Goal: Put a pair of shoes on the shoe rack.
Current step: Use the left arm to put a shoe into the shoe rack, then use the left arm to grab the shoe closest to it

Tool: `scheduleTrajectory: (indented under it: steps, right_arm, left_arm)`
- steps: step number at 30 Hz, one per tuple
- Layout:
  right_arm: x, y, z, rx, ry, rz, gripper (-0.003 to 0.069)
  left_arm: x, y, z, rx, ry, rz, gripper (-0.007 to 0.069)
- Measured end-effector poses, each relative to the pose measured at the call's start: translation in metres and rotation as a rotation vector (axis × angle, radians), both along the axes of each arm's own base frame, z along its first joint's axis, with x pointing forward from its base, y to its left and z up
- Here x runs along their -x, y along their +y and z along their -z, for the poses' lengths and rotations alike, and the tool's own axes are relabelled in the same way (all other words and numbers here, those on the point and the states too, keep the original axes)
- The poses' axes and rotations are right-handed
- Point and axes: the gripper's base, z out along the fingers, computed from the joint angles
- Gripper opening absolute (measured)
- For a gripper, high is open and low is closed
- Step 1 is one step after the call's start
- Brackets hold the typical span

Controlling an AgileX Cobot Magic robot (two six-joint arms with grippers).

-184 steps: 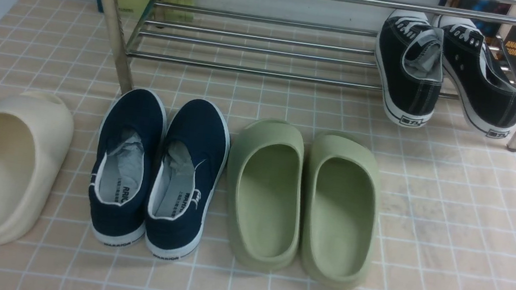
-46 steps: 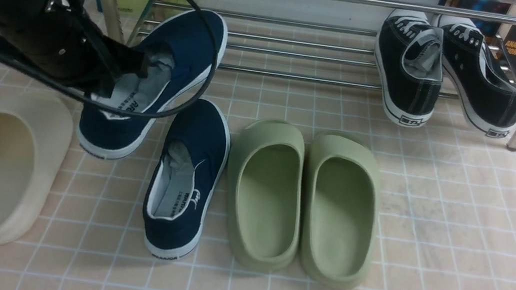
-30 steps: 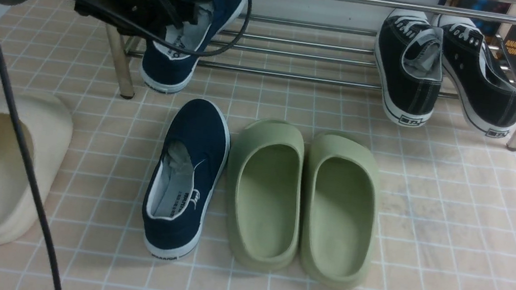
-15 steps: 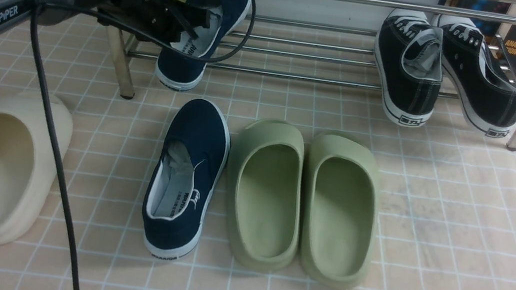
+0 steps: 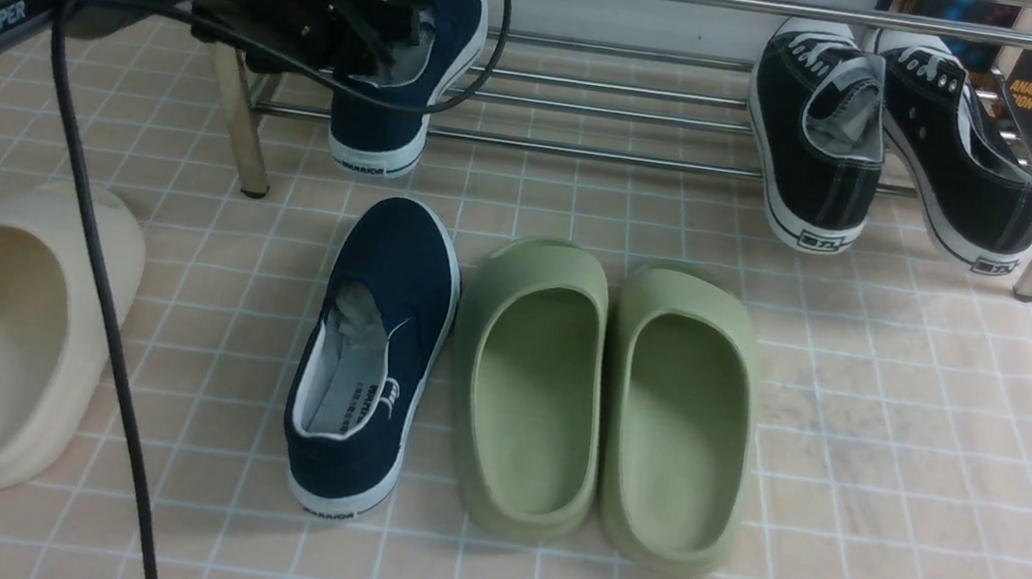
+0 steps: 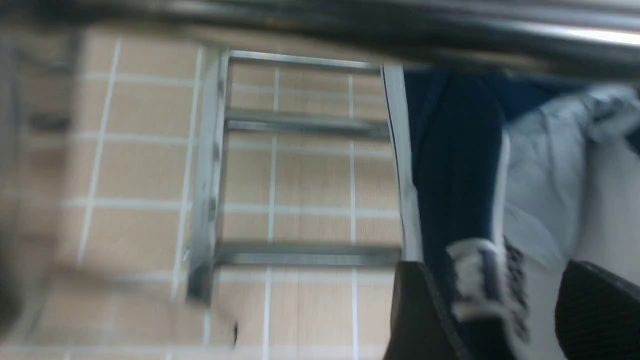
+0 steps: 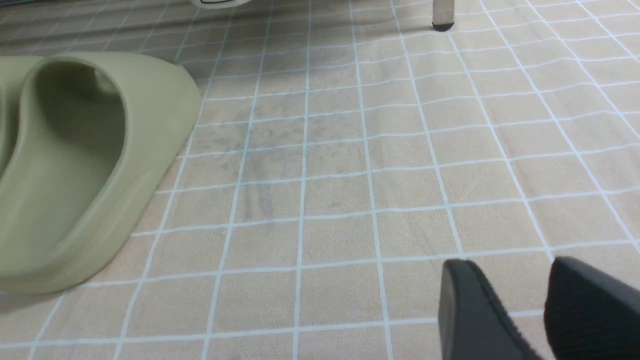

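One navy shoe (image 5: 405, 112) rests on the lower bars of the shoe rack (image 5: 596, 151) at its left end, heel toward me. My left gripper (image 5: 388, 34) is at that shoe's collar. In the left wrist view its fingers (image 6: 420, 310) stand wide apart, open, with the collar of the navy shoe (image 6: 455, 165) still between them above a rack bar (image 6: 305, 255). The other navy shoe (image 5: 394, 293) lies on the tiled floor in front of the rack. My right gripper (image 7: 520, 300) is open over bare tiles, holding nothing, and does not show in the front view.
A pair of black sneakers (image 5: 830, 142) leans on the rack's right end. Green slippers (image 5: 602, 393) (image 7: 75, 165) lie right of the floor shoe, beige slippers (image 5: 15, 330) at far left. The rack's left post (image 5: 240, 130) and my left arm's cable (image 5: 102, 292) stand nearby.
The left arm lifted the navy shoe from the floor to the lower tier, kept its heel toward me and set it on the bars. Its jaws then opened. The right side is unchanged.
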Motion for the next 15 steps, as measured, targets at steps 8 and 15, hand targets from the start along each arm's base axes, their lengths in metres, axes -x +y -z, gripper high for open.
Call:
scheduleTrajectory:
  steps: [8, 15]
  right_arm:
    - [0.000, 0.000, 0.000, 0.000, 0.000, 0.000, 0.0239]
    - [0.000, 0.000, 0.000, 0.000, 0.000, 0.000, 0.0239]
  left_arm:
    - [0.090, 0.019, -0.115, -0.144, 0.017, 0.117, 0.0377]
    - [0.164, 0.034, -0.144, -0.218, 0.188, 0.192, 0.0377]
